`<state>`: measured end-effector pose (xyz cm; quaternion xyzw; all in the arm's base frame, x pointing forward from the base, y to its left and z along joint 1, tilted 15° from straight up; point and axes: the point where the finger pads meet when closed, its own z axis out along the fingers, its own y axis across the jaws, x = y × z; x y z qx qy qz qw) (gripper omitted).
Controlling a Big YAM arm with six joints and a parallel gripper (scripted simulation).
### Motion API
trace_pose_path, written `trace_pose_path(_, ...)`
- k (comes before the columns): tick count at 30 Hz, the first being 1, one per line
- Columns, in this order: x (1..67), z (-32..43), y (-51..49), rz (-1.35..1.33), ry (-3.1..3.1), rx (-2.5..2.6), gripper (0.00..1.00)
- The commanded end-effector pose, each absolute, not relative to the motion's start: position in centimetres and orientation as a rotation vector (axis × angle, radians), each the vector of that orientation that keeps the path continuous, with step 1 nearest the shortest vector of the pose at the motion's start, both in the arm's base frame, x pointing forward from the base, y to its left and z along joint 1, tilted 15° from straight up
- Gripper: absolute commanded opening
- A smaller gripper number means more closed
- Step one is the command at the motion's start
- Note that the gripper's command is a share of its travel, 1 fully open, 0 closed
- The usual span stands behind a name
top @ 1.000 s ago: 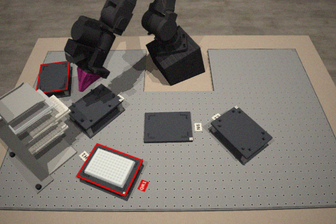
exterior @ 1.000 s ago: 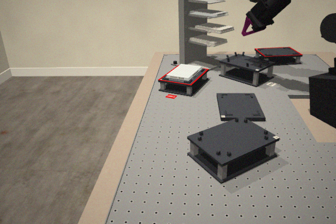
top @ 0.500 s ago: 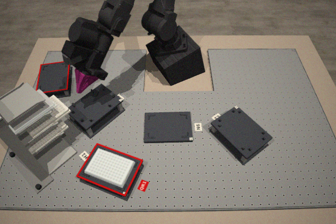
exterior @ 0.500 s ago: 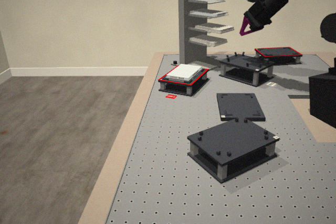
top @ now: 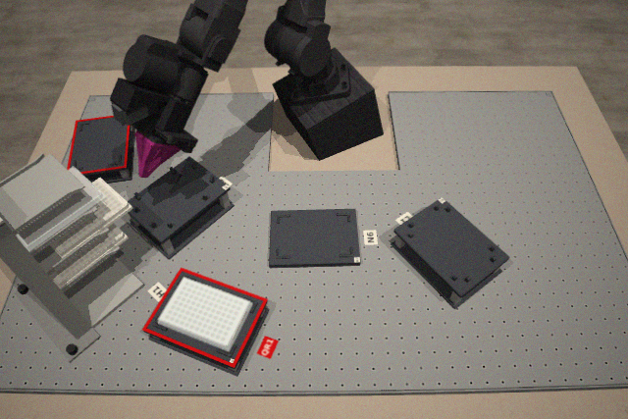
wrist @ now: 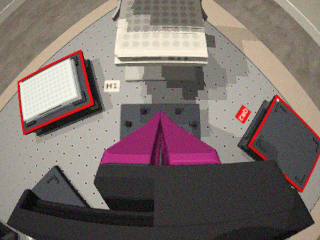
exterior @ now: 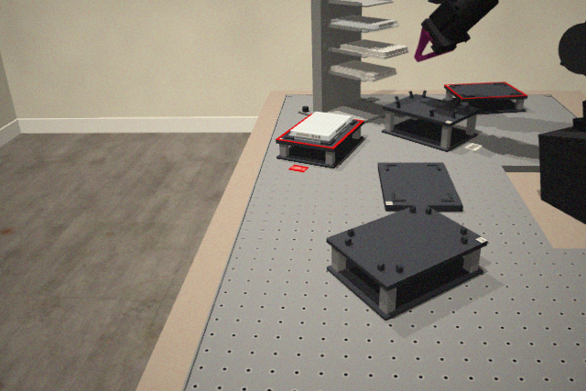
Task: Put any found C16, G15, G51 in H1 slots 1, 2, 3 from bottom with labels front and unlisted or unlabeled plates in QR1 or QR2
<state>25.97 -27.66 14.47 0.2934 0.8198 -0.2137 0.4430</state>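
The plate hotel H1 (top: 55, 232) stands at the table's left edge; it also shows in the exterior view (exterior: 336, 41). Its lower three shelves each hold a plate and the top shelf looks empty. The slot 3 plate (exterior: 363, 23) shows the label G51 at its front. The slot 2 plate (exterior: 374, 48) (wrist: 160, 43) sticks out further than the others, and I cannot read its front. My gripper (exterior: 424, 50) is shut and empty, its magenta fingers pointing at the hotel front, a short gap from the slot 2 plate. It hovers above the empty landing nest L1 (top: 177, 201).
Quarantine nest QR1 (top: 205, 313) holds a white plate. Quarantine nest QR2 (top: 99, 144) is empty, behind the gripper. The flat nest N6 (top: 311, 236) and the raised regrip nest (top: 448, 246) are empty. The arm's black base (top: 330, 115) stands at the back.
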Motion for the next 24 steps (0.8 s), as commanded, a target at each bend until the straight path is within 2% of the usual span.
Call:
trace_pose_path(1,28.1,18.2,-29.1,-0.549,1.956,0.698,0.00)
trace_pose_path(24,29.1,18.4,-29.9,-0.548,1.957,0.698,0.00)
